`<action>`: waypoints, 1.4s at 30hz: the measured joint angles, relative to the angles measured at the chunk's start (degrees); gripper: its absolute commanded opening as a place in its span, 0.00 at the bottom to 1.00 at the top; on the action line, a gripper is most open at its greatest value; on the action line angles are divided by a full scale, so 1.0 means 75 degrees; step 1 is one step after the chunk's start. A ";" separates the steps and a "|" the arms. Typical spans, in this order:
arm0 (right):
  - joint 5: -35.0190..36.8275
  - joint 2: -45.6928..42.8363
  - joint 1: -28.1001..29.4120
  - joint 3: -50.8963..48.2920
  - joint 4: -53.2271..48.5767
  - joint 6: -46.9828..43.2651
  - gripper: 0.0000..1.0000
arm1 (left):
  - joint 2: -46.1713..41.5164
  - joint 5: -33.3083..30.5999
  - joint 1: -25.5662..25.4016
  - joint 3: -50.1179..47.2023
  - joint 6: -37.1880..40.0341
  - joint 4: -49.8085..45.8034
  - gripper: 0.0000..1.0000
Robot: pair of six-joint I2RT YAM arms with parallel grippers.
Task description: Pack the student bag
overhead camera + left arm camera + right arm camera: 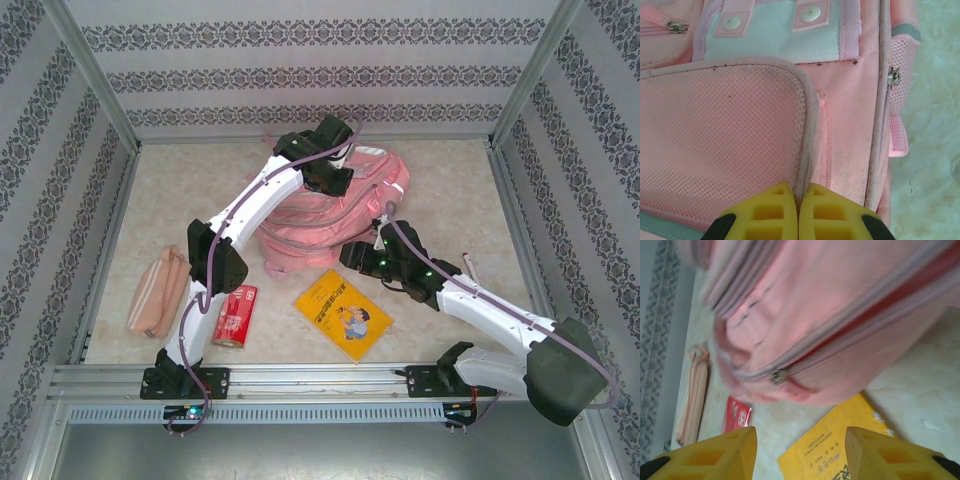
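Tension matters: left fingers (775, 212) clamped on student bag (310, 225) piping (810, 125), right fingers (722, 452) apart, I'd pinch zip pull (777, 376) squarely.

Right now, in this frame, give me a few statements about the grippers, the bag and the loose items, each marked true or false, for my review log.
1. The left gripper is pinched shut on a piped seam of the student bag. True.
2. The right gripper is clamped on the yellow book. False: its fingers are spread apart and hold nothing; the book lies below them.
3. The yellow book lies flat on the table, outside the bag. True.
4. The red packet sits on top of the bag. False: it lies on the table beside the pink pouch, apart from the bag.
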 measured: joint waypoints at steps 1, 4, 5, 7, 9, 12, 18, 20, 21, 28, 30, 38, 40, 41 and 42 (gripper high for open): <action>0.0122 -0.0003 -0.0067 -0.0035 0.0052 0.0286 0.50 | 0.0000 0.0032 0.0000 0.0000 -0.0020 0.0012 0.00; 0.0245 0.0017 -0.0283 -0.0067 0.0335 0.0848 0.49 | 0.0000 0.0105 0.0000 0.0000 -0.0073 0.0023 0.00; 0.0251 0.0044 -0.0344 -0.0067 0.0490 0.1000 0.49 | 0.0000 0.0125 0.0000 0.0000 -0.0105 0.0032 0.00; 0.0259 0.0128 -0.0478 -0.0067 0.0787 0.1274 0.49 | 0.0000 0.0157 0.0000 0.0000 -0.0157 0.0047 0.00; 0.0198 0.0163 -0.0510 -0.0067 0.0871 0.1364 0.49 | 0.0000 0.0157 0.0000 0.0000 -0.0175 0.0055 0.00; -0.0029 0.0676 -0.0527 0.0087 0.1201 0.1763 0.50 | 0.0009 0.0163 0.0000 0.0000 -0.0251 0.0061 0.00; -0.0146 0.1198 -0.0522 0.0128 0.1492 0.2337 0.46 | 0.0070 0.0224 0.0000 -0.0023 -0.0379 0.0079 0.00; -0.0152 0.1244 -0.0522 0.0187 0.1603 0.2445 0.42 | 0.0070 0.0268 0.0000 -0.0064 -0.0391 0.0146 0.00; -0.0146 0.1271 -0.0516 0.0227 0.1673 0.2503 0.39 | 0.0070 0.0283 0.0000 -0.0085 -0.0393 0.0189 0.00; -0.0114 0.1320 -0.0507 0.0254 0.1926 0.2763 0.21 | 0.0076 0.0309 0.0000 -0.0102 -0.0460 0.0326 0.00; -0.0114 0.1384 -0.0507 0.0254 0.2011 0.2844 0.17 | 0.0087 0.0312 0.0000 -0.0102 -0.0484 0.0364 0.00; -0.0009 0.1763 -0.0545 0.0245 0.2291 0.2993 0.00 | 0.0367 0.0673 0.0023 0.0119 -0.0478 0.0472 0.46; -0.0073 0.2017 -0.0577 0.0239 0.2451 0.3077 0.00 | 0.0425 0.0694 0.0038 0.0367 -0.0388 0.0297 0.49; -0.0125 0.2154 -0.0577 0.0239 0.2527 0.3104 0.00 | 0.0370 0.0670 0.0050 0.0385 -0.0373 0.0143 0.49; -0.0178 0.2250 -0.0577 0.0239 0.2565 0.3110 0.00 | 0.0256 0.0638 0.0052 0.0309 -0.0358 -0.0015 0.50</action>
